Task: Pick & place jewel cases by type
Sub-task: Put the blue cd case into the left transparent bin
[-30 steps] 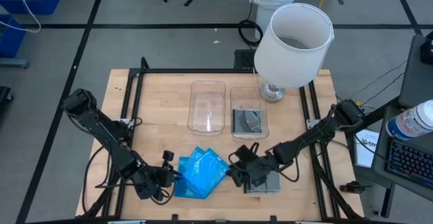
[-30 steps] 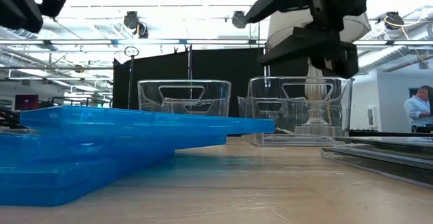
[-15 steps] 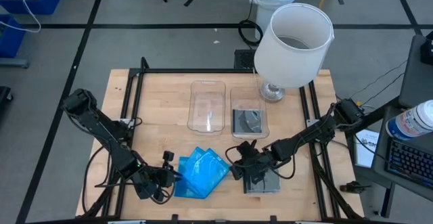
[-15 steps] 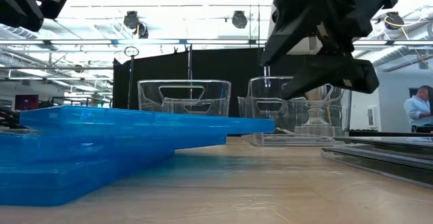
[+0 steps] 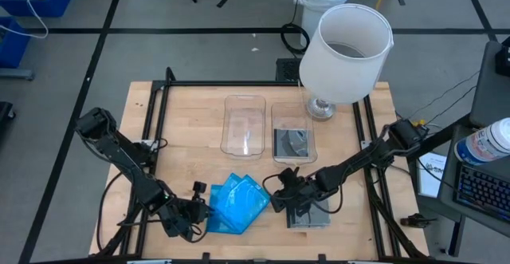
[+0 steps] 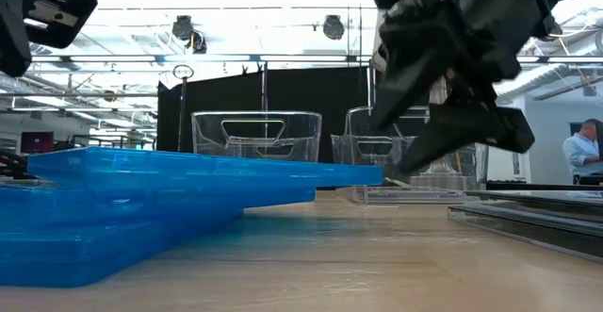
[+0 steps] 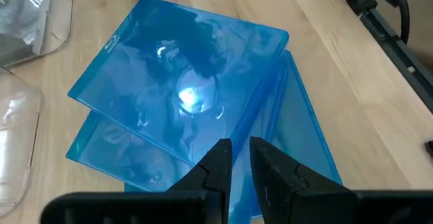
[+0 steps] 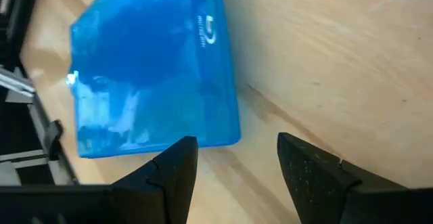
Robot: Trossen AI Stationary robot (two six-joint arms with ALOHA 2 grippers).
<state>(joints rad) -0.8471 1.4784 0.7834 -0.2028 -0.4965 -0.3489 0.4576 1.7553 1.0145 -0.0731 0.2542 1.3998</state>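
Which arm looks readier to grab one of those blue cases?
Probably the right: its gripper hangs open at the blue cases' edge, while the left gripper beside them is nearly shut.

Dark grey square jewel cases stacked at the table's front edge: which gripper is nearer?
Right. The right gripper hangs beside the grey stack; the left gripper sits beside the blue cases.
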